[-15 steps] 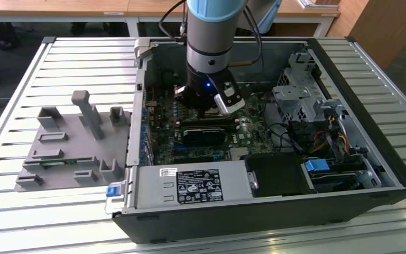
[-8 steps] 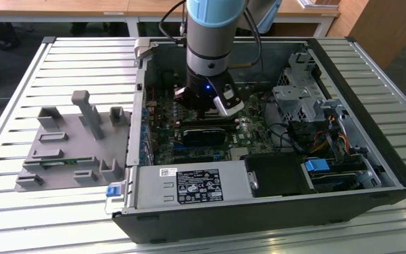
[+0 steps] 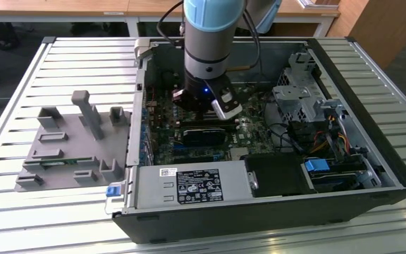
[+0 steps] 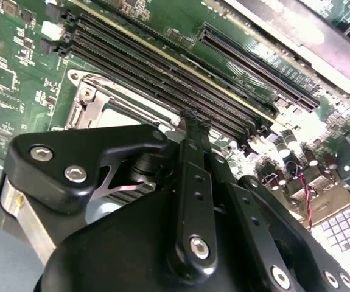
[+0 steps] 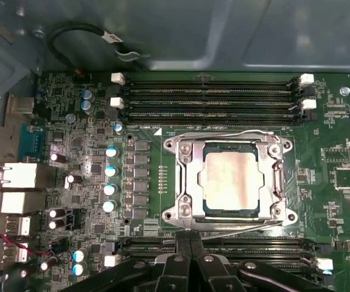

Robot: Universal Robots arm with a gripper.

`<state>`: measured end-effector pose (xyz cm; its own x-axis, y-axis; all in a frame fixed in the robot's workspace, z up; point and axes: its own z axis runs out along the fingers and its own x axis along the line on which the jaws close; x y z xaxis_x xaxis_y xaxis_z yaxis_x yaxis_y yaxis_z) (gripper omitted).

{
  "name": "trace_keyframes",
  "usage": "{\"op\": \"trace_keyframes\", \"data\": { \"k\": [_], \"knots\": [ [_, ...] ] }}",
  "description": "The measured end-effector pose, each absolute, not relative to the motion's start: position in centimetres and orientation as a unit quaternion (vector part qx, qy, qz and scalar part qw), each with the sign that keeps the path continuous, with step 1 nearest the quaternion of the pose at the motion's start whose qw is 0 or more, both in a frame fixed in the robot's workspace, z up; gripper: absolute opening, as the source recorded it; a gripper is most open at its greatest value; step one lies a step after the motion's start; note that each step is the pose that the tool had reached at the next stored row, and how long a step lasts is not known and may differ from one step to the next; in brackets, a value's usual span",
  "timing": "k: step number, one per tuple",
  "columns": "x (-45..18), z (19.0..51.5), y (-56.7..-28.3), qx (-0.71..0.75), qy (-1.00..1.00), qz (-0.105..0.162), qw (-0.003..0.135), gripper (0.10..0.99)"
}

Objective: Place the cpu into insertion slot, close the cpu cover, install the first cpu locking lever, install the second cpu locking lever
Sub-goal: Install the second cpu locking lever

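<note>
The cpu (image 5: 231, 180) lies flat in the insertion slot (image 5: 173, 145) on the green motherboard. Its pale top shows through the window of the cpu cover (image 5: 187, 182), which is down over it. One thin wire locking lever (image 5: 223, 134) runs along the socket edge nearest the memory slots. The other lever (image 5: 241, 226) runs along the edge nearest my gripper. My gripper (image 5: 190, 236) is shut with nothing seen between its black fingers, its tips just off that nearer lever. In the second wrist view the shut gripper (image 4: 193, 118) hangs beside the cover (image 4: 92, 97). In the exterior view the gripper (image 3: 204, 114) sits low inside the open computer case.
Black memory slots (image 5: 211, 100) flank the socket on both sides. Capacitors (image 5: 109, 170) and rear ports (image 5: 16, 176) stand beside it. The case holds a power supply (image 3: 192, 185), a drive cage (image 3: 298, 100) and cables (image 3: 330, 143). A grey fixture (image 3: 69, 143) sits on the slatted table.
</note>
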<state>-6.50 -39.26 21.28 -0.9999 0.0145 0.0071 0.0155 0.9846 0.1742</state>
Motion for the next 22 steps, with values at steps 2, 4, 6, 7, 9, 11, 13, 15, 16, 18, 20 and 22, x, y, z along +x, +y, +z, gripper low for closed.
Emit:
{"op": "trace_keyframes", "data": {
  "k": [2, 4, 6, 7, 9, 11, 13, 15, 16, 18, 20, 22],
  "knots": [
    [-6.61, 21.21, -39.27, -0.008, -0.996, -0.088, 0.003, 0.106],
    [-6.62, 21.08, -39.27, -0.007, -0.996, -0.089, 0.003, 0.106],
    [-6.63, 20.88, -39.27, -0.008, -0.996, -0.09, 0.003, 0.106],
    [-6.64, 20.8, -39.27, -0.008, -0.996, -0.091, 0.003, 0.106],
    [-6.64, 20.68, -39.27, -0.008, -0.996, -0.093, 0.003, 0.106],
    [-6.64, 20.58, -39.27, -0.008, -0.995, -0.094, 0.003, 0.106],
    [-6.65, 20.55, -39.26, -0.007, -0.995, -0.096, 0.003, 0.106],
    [-6.67, 20.53, -39.28, -0.007, -0.995, -0.097, 0.003, 0.106],
    [-6.68, 20.52, -39.3, -0.008, -0.995, -0.097, 0.003, 0.106],
    [-6.72, 20.51, -39.4, -0.008, -0.995, -0.098, 0.003, 0.106],
    [-6.76, 20.48, -39.47, -0.008, -0.995, -0.099, 0.003, 0.106],
    [-6.81, 20.44, -39.52, -0.007, -0.995, -0.1, 0.003, 0.106]
  ]
}}
